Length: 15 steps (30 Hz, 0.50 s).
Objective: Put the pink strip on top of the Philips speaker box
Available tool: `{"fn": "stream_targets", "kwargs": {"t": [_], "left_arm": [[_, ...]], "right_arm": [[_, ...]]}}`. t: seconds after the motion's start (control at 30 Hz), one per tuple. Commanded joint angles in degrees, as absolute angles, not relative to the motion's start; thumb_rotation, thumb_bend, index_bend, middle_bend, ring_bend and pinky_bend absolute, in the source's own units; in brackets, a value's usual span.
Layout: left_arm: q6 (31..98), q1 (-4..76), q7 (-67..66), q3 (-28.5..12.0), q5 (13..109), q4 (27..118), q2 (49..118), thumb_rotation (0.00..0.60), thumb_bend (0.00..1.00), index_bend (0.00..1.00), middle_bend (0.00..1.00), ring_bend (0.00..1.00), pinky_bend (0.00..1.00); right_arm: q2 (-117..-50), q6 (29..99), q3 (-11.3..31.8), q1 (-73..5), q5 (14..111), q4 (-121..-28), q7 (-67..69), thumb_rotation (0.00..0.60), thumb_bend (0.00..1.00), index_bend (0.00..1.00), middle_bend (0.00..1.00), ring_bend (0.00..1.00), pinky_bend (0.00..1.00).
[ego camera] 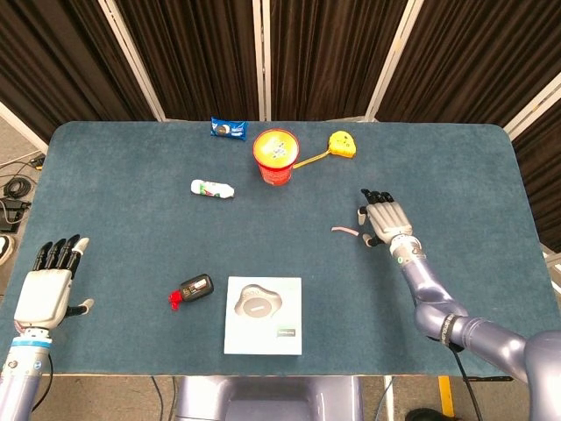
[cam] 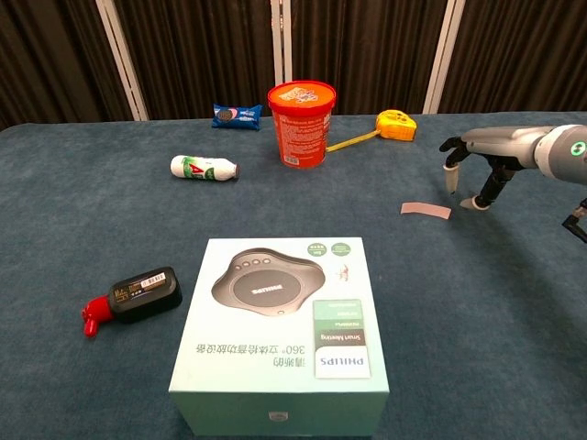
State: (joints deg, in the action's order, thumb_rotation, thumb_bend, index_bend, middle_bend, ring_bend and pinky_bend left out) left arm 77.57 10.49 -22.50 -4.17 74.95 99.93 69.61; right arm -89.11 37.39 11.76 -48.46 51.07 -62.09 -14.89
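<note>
Your right robot hand (cam: 472, 170) hovers open just right of the pink strip (cam: 426, 210), Philips speaker box (cam: 282, 330) well apart.

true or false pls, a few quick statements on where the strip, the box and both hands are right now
1. The pink strip lies flat on the table, not on the Philips speaker box. True.
2. The right hand is holding the strip. False: it hangs just beside the strip with fingers spread and nothing in them.
3. The left hand is pressing on the box. False: it is open at the table's near left edge, well away from the box.
4. The red tub stands upright at the far side of the table. True.
5. The yellow tape measure sits on top of the box. False: it lies on the table beside the tub.
</note>
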Motion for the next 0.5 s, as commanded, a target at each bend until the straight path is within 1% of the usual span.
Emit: {"fn": "stream_targets", "kwargs": {"t": [0.03,0.5], "left_arm": [[77.62,10.51,-22.45,-4.12,74.87,99.88,69.62,0.6,0.0,0.0,0.0,0.0,0.0],[77.09,11.07,-22.05,-4.21,73.72,98.73,69.88,0.6,0.0,0.0,0.0,0.0,0.0]], "right_arm": [[-90.65,37.05,11.44,-49.26,49.91,-60.56,-15.94,0.6,0.26,0.48,0.0,0.0,0.0],[-94.66,36.2,11.63,-51.16,48.27,-56.34,-16.91,0.6,0.26,0.5,0.0,0.0,0.0]]}}
